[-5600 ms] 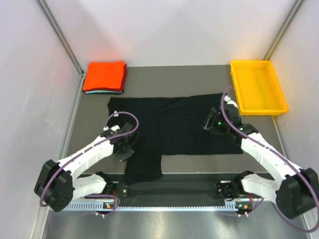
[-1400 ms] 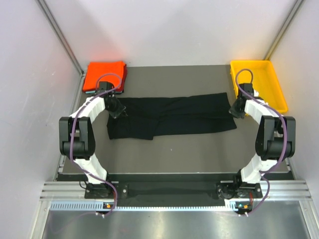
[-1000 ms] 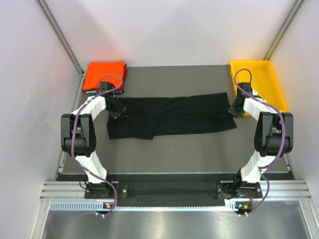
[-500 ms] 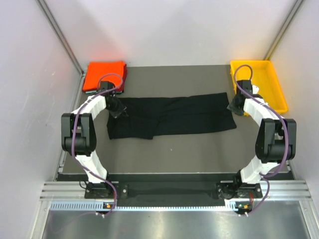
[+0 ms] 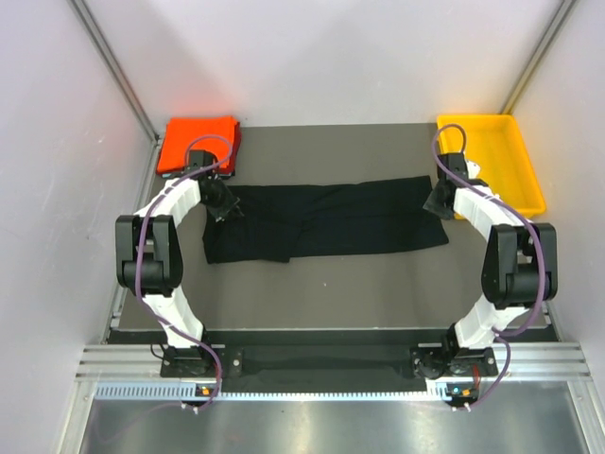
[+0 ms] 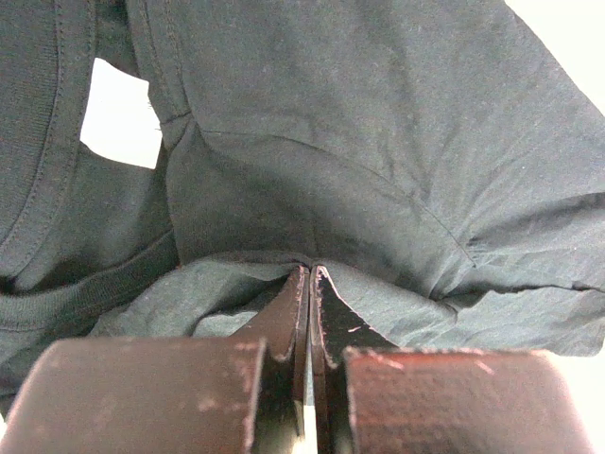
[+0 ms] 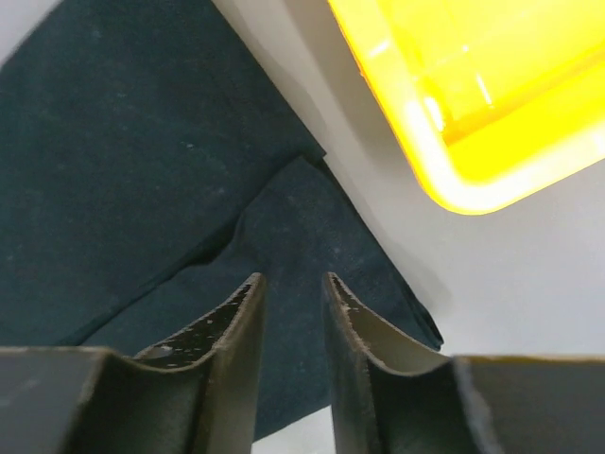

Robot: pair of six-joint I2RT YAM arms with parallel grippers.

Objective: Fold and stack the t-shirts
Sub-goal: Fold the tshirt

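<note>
- Two grippers we see at the black t-shirt [image 5: 331, 219]
- Our left gripper [image 6: 309, 274] pinches a fold of it
- Our right gripper [image 7: 291, 279] stands narrowly apart, holding nothing

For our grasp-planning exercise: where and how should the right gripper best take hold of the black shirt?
Probably the right end of the shirt, pinched from above on the tray side. It lies flat as a long band, folded layers overlapping at that short edge, so the open right gripper hovering there could catch both.
</note>
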